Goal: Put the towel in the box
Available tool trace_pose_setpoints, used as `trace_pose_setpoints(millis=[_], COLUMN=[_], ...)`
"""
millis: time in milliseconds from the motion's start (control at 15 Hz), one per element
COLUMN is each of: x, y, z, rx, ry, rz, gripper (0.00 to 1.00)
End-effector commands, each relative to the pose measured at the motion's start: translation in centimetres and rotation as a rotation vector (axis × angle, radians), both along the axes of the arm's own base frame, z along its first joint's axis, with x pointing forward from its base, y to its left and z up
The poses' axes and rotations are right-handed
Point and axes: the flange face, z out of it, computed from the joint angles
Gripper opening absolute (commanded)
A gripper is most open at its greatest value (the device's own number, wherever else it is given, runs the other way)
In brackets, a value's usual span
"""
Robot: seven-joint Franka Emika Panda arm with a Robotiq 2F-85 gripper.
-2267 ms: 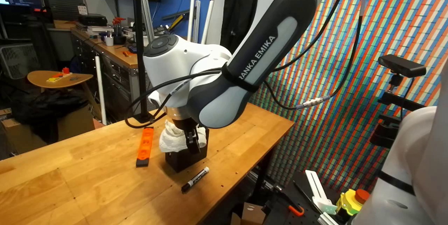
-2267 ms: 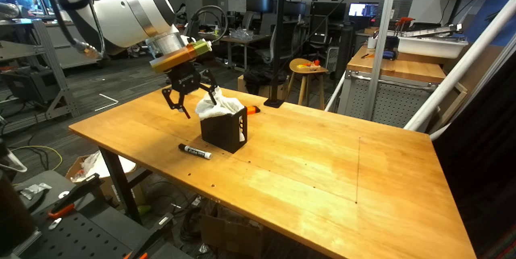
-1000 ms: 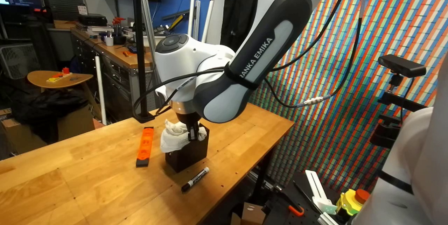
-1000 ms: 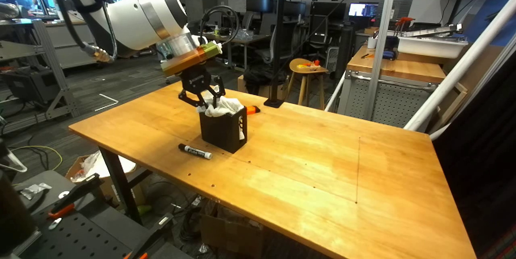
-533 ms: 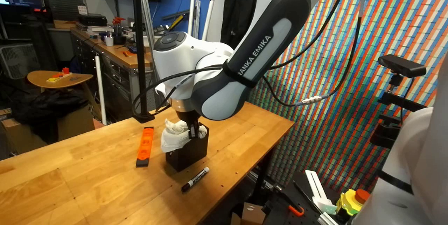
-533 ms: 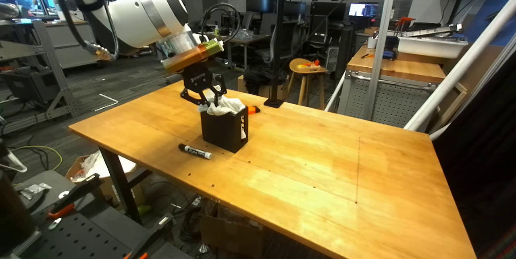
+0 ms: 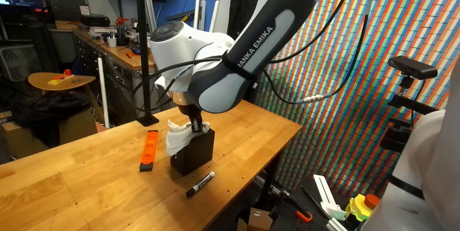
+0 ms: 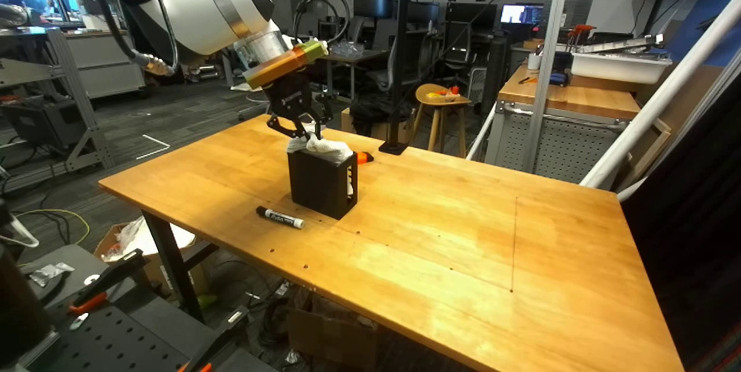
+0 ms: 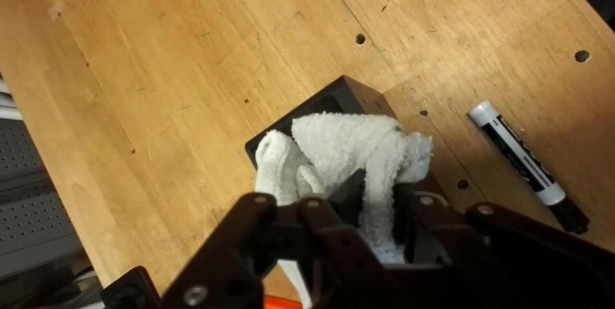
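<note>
The white towel point(image 7: 178, 142) sits bunched at the top of the black box point(image 7: 197, 153), partly inside it and drooping over one side in an exterior view. In an exterior view, white cloth also shows through a side opening of the box point(image 8: 315, 184). My gripper point(image 8: 311, 133) is just above the box's rim, pointing down and slightly tilted. In the wrist view a fold of the towel point(image 9: 346, 141) runs up between the two fingers, and the gripper point(image 9: 379, 188) is shut on it. The box's inside is mostly hidden by the cloth.
A black and white marker point(image 7: 200, 184) lies beside the box, near the table edge. An orange level point(image 7: 149, 149) lies on the box's other side. Beyond the wooden table point(image 8: 463, 233), a black post point(image 8: 399, 71) stands at its back edge.
The gripper stood wide over the towel 2.3 s ago, then shut on a fold of it. Since then it has risen a little, drawing the held cloth up; the box has barely moved.
</note>
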Motion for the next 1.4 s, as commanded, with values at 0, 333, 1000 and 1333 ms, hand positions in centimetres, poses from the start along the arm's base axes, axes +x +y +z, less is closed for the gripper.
trace_pose_setpoints(millis=[0, 333, 1000, 1333], x=[1.6, 3.5, 3.8, 3.5], y=[0.6, 0.8, 0.2, -0.3], z=[1.1, -0.3, -4.5, -4.5], rx=[0.0, 0.021, 0.227, 0.384], ry=[-0.004, -0.006, 0.068, 0.047], rz=[0.036, 0.03, -0.226, -0.417], gripper=[0.06, 0.06, 0.06, 0.06])
